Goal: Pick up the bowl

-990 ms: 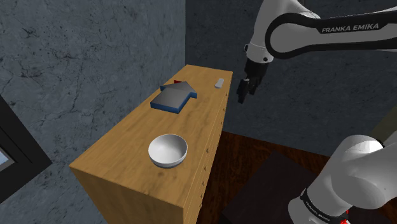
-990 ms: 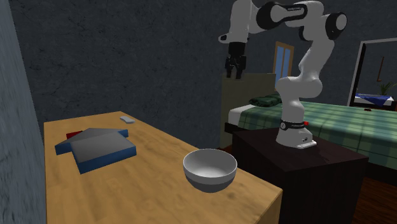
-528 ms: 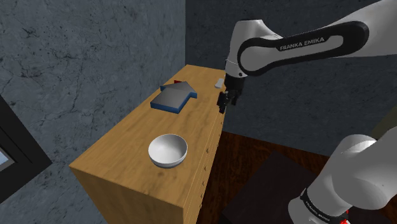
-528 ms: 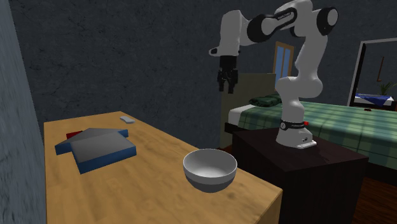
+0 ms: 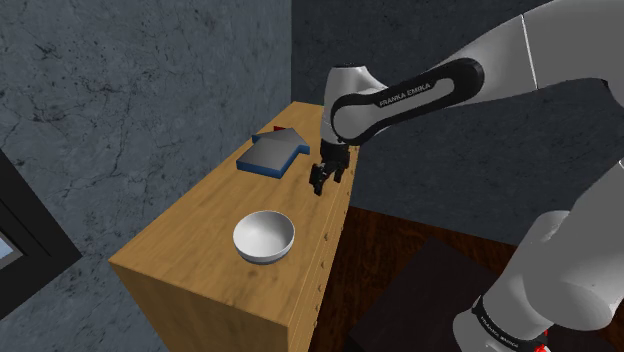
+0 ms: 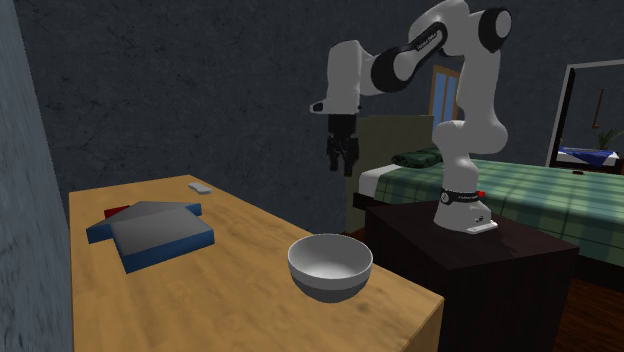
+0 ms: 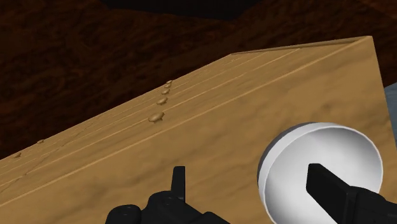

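The wooden worktop [image 5: 190, 235] is the biggest thing under me, with small knobs on its drawer side. On its far half lies a flat blue block [image 5: 274, 153] with a grey top, shaped like an arrow. The white bowl [image 5: 264, 237] stands upright on the half nearer the shoulder camera, well apart from the block. My claw [image 5: 321, 183] hangs open above the drawer-side edge, touching nothing. A small grey piece [image 6: 200, 186] lies at the far end
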{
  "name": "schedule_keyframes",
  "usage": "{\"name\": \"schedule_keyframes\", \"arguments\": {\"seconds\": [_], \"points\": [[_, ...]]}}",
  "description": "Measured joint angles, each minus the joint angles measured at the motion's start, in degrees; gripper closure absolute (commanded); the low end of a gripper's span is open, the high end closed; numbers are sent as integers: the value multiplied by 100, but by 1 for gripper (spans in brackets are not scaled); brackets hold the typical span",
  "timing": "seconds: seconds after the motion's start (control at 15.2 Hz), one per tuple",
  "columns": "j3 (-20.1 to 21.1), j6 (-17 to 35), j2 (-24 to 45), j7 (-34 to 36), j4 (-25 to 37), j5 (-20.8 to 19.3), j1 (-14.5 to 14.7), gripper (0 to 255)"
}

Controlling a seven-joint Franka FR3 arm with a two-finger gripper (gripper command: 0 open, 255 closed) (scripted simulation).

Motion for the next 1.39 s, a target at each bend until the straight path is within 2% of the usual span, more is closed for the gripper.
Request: {"name": "schedule_keyframes", "arguments": {"seconds": [0.53, 0.86, 1.39], "points": [[178, 609, 1726, 154, 1027, 177, 183, 0], [269, 766, 2695, 237, 1791, 244, 296, 0], [275, 1174, 3274, 214, 1950, 248, 326, 0]]}}
